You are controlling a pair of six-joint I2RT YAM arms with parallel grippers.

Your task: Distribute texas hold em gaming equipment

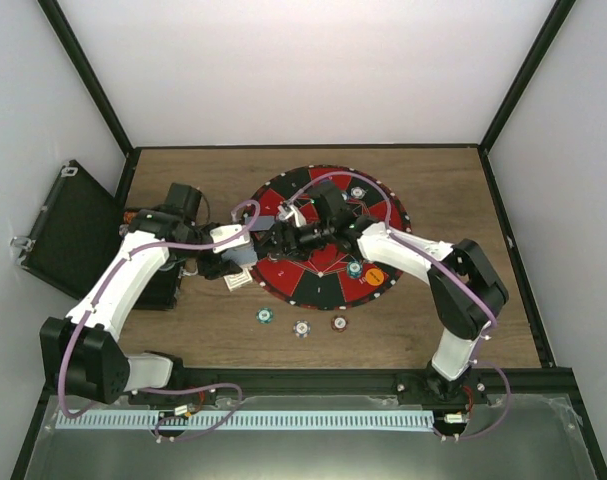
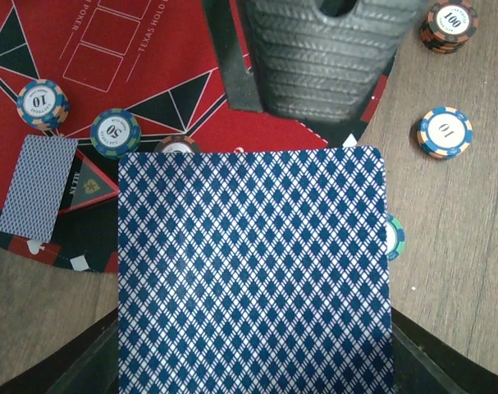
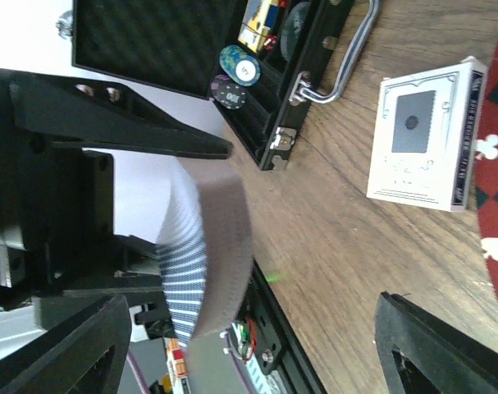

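My left gripper [image 1: 231, 262] is shut on a deck of playing cards [image 2: 255, 271] with blue diamond backs, held at the left edge of the round red-and-black mat [image 1: 323, 288]. My right gripper [image 1: 279, 240] is open right next to it. One ribbed grey finger [image 2: 331, 57] hangs past the deck's far end. In the right wrist view the deck's edge [image 3: 206, 246] stands between my wide-apart right fingers [image 3: 68, 345]. A single card [image 2: 39, 187] lies face down on the mat. Poker chips [image 2: 115, 131] lie on the mat, and three chips [image 1: 301, 327] lie on the wood in front of it. An orange button disc [image 1: 374, 275] lies on the mat's right.
An open black case [image 3: 191, 41] with chips in its slots stands at the left, with its lid [image 1: 68, 225] tipped back. A white card box [image 3: 425, 144] lies on the wood beside the mat.
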